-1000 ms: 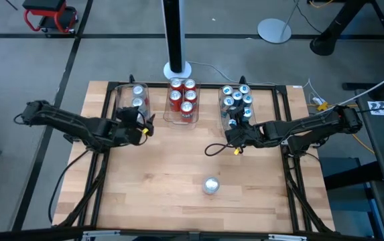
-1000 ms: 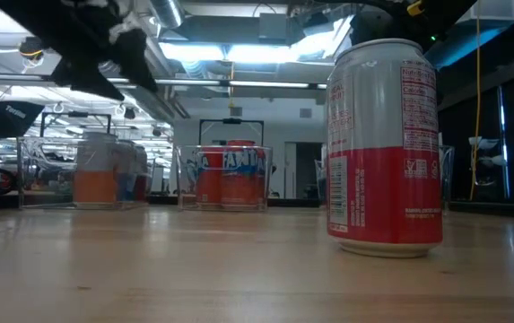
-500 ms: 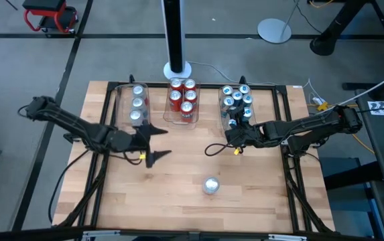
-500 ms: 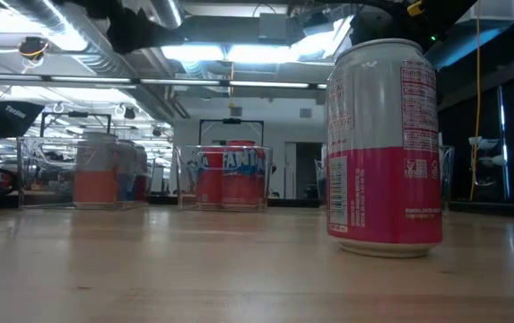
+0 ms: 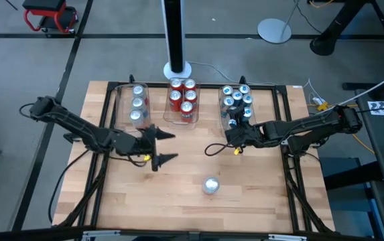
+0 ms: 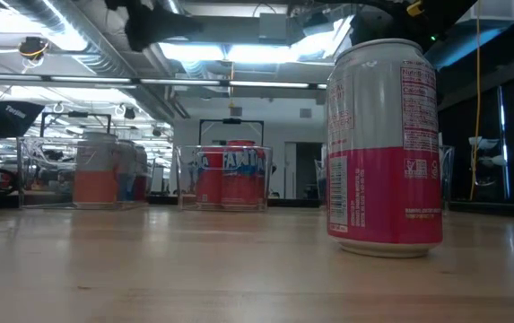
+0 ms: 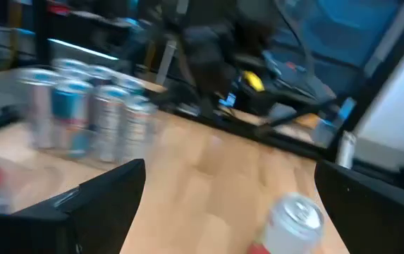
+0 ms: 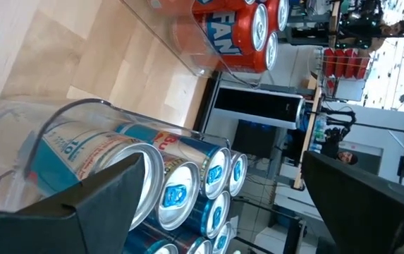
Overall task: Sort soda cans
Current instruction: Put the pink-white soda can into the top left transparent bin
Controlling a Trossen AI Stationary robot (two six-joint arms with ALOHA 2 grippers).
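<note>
A lone red-and-silver soda can (image 5: pixel 210 185) is ahead of the spread, empty left gripper (image 5: pixel 165 146), and the right gripper (image 5: pixel 230 138) is by the blue cans.

table (image 5: pixel 178 194): pale wood planks, black frame at edges | far edge: three clear trays in a row – left tray (image 5: pixel 120 106) with silver-topped cans, middle tray (image 5: pixel 166 115) with red cans, right tray (image 5: pixel 222 107) with blue cans | near middle: one can (image 5: pixel 210 185) standing upright alone, silver over red, well apart from the trays
</note>
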